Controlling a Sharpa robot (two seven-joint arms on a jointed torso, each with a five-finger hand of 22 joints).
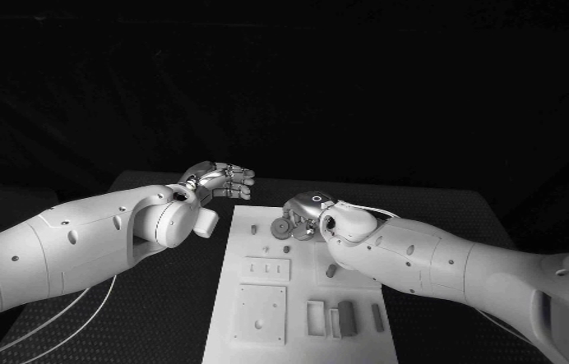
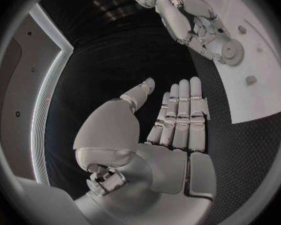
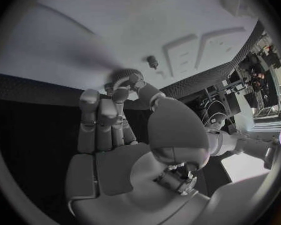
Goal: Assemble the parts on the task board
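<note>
task board (image 1: 267, 298) lies mid-table; my right hand (image 1: 306, 214) pinches a round gear part (image 1: 281, 228) at its far end; my left hand (image 1: 220, 180) hovers beside it, fingers straight, pressed together.

There is one task board (image 1: 249, 331) on one black table (image 1: 142, 315). Two hands show, the left hand (image 1: 219, 180) and the right hand (image 1: 305, 214). One round toothed part (image 1: 281, 229) is plain; roughly five more small parts (image 1: 348, 316) lie on the board, though the dim view blurs that count.
</note>
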